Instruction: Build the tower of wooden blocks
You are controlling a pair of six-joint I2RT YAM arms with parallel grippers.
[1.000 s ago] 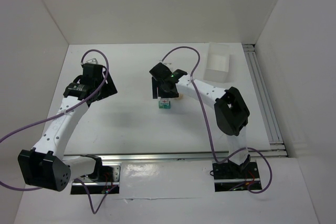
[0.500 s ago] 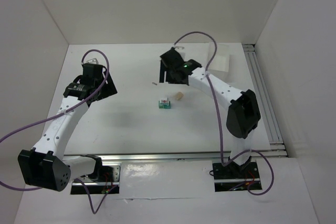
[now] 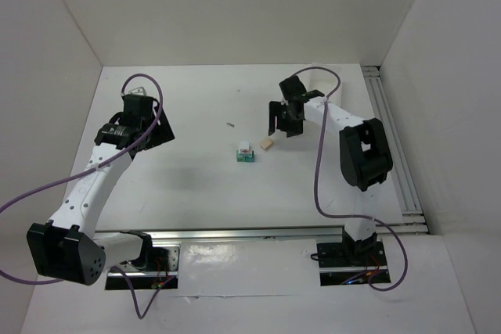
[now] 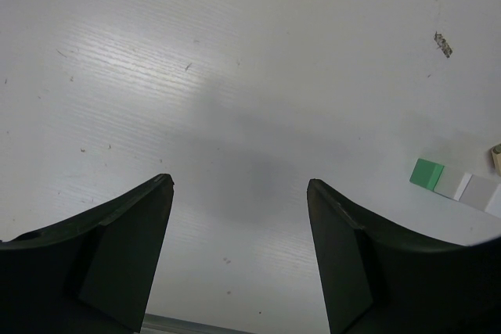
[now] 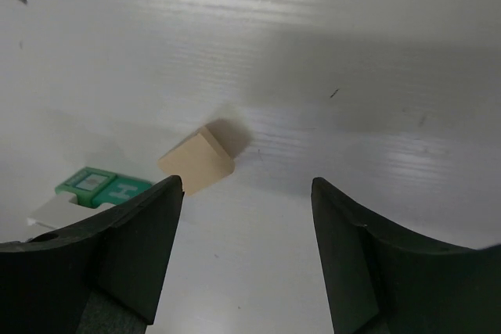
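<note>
Your right gripper [image 5: 246, 185] is open and empty, with the loose tan block [image 5: 197, 160] lying just ahead of it on the table [image 3: 196, 185]. The wrist view shows an H on the green block tower [image 5: 103, 187] mid-table beside that block, which the overhead view can't resolve. Your left gripper [image 4: 239, 185] is open and empty too, its arm reached out on the left, well apart from the blocks.

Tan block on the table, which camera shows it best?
The right wrist view: the tan block lies large and sharp near the green blocks. The top view shows only a small speck; the left wrist view catches a sliver at its right edge.
</note>
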